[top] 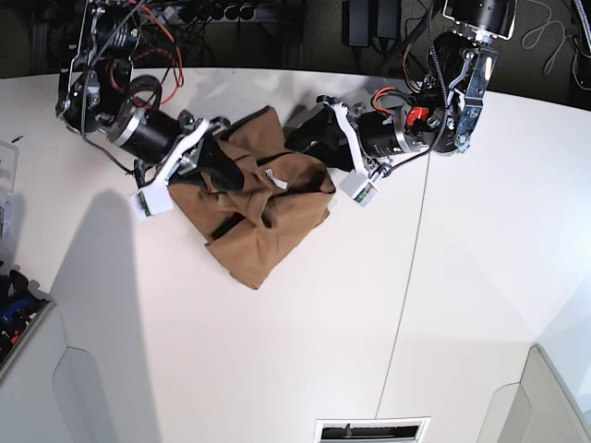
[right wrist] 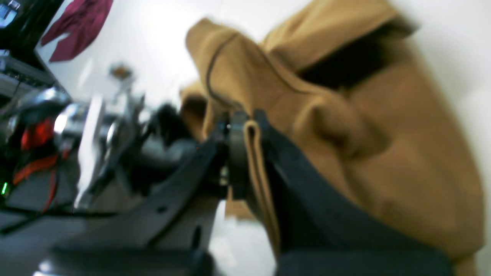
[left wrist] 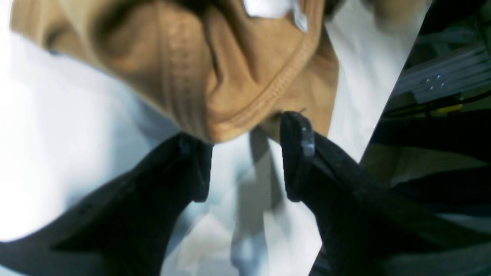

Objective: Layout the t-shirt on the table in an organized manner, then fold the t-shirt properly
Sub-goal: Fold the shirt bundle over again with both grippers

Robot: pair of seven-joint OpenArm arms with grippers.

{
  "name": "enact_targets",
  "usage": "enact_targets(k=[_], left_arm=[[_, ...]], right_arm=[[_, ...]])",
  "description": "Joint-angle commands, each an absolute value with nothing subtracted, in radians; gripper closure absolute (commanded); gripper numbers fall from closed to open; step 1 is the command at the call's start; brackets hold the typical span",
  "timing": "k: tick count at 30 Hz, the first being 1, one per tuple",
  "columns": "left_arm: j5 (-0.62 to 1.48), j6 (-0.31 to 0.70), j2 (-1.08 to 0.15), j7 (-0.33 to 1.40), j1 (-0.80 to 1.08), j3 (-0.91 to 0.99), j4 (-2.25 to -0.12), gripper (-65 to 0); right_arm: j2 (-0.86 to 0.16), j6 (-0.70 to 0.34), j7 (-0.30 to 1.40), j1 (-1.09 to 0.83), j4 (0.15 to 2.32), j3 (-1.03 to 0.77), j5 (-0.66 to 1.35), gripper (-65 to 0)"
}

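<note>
The tan t-shirt (top: 268, 217) lies crumpled in a heap on the white table (top: 305, 351), left of its dark seam. My right gripper (right wrist: 247, 132) is shut on a doubled fold of the shirt's hem (right wrist: 257, 180); in the base view it (top: 231, 171) bites into the heap's upper left side. My left gripper (left wrist: 245, 153) stands open just short of a ribbed, stitched edge of the t-shirt (left wrist: 264, 99). One of its fingertips (left wrist: 297, 126) is at the cloth's edge. In the base view this gripper (top: 311, 152) sits at the heap's upper right.
A dark red cloth (right wrist: 76, 27) lies farther off on the table. The table's edge (left wrist: 387, 99) runs close beside my left gripper, with dark frame parts beyond it. A bin (top: 11, 318) sits at the table's left side. Cables hang along the back.
</note>
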State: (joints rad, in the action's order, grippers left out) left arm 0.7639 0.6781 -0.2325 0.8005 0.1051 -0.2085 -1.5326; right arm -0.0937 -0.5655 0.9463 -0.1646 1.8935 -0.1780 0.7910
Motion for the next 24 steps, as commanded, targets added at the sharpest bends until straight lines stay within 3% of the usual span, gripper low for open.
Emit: enact_targets(k=[1,8,11,13,21,23,24], left_arm=[[0.785,0.698,-0.236,0.783,0.092,-0.195,-1.552,-30.3],[0.815,0.698,-0.236,0.784,0.092,-0.155,-1.552,-30.3],[0.838,0.698,-0.236,0.791,0.092,-0.155,-1.552,-30.3],[0.854,0.698,-0.236,0.796,0.092,-0.154,-1.552,-30.3],[0.912,0.698,-0.25,0.848,0.092,-0.023,-1.552,-30.3],[0.967,0.698,-0.274,0.852,0.092,0.009,-1.556,-30.3],[0.986,0.698,-0.287,0.859,0.093,0.02,-1.564,-29.4]], right_arm=[[-0.096,-0.581,0.925,-0.177,1.92,-0.178,0.826,0.0],[-0.097,-0.591,0.925,-0.276,1.943,-0.127,0.838,0.0],[-0.096,-0.592,0.917,-0.272,1.948,-0.083,0.826,-26.2],[-0.097,-0.592,0.9,-0.272,1.96,-0.056,0.814,-36.3],[-0.051,-0.576,0.804,-0.259,2.09,-0.107,0.697,-36.3],[-0.032,-0.558,0.803,-0.233,2.094,-0.15,0.656,-29.2],[-0.03,-0.542,0.802,-0.218,2.09,-0.171,0.631,-20.8]])
